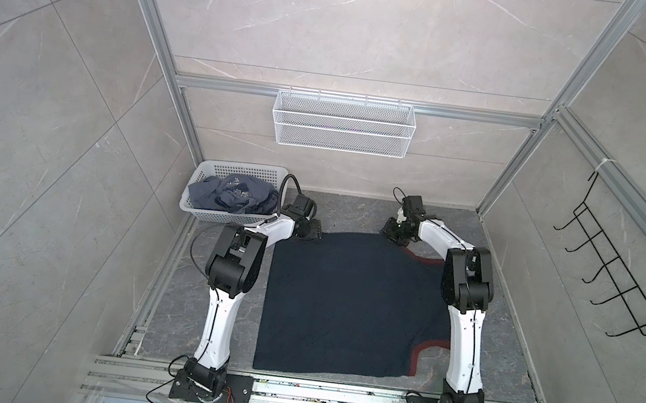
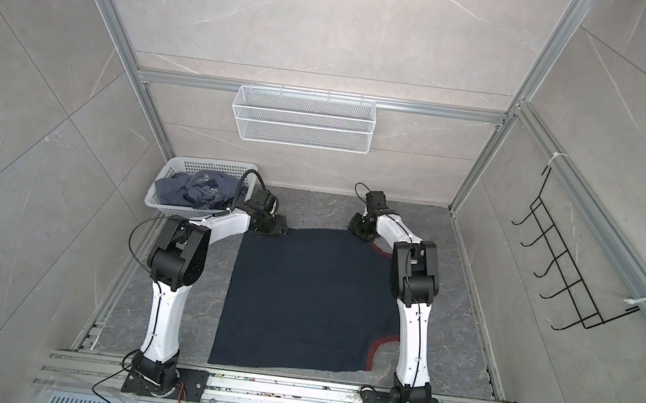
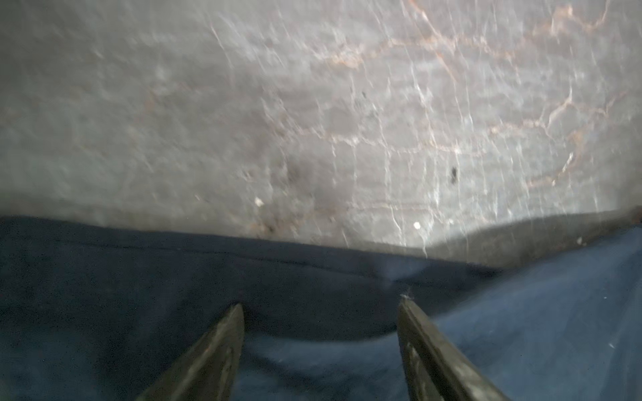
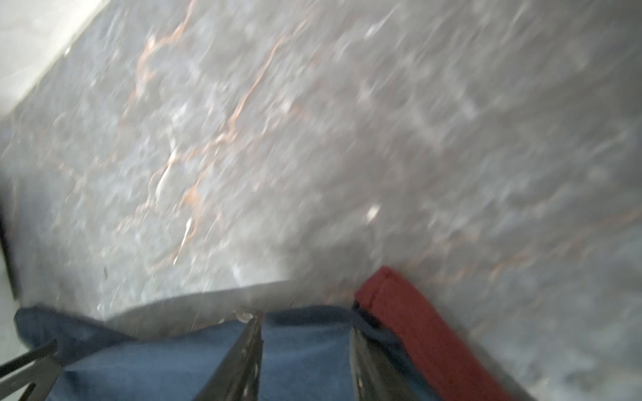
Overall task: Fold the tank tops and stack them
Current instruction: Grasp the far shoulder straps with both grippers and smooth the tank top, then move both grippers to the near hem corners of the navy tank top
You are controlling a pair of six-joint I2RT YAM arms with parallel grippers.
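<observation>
Currently my left gripper (image 3: 321, 305) wide open, fingers (image 3: 222, 347) apart over far edge of near-black navy cloth tank top with red trim (image 1: 342, 305), nothing held. My right gripper (image 4: 305, 312) roughly half open, astride same edge at other far corner; cloth lies between its fingers, red trim band (image 4: 410, 312) just beside one. Top spread flat on grey marbled tabletop (image 1: 353, 214), between both arms. Slate blue-grey cloth tank top (image 1: 230, 195) crumpled inside white perforated plastic basket (image 1: 241, 166), just beside left gripper, on its outer side.
</observation>
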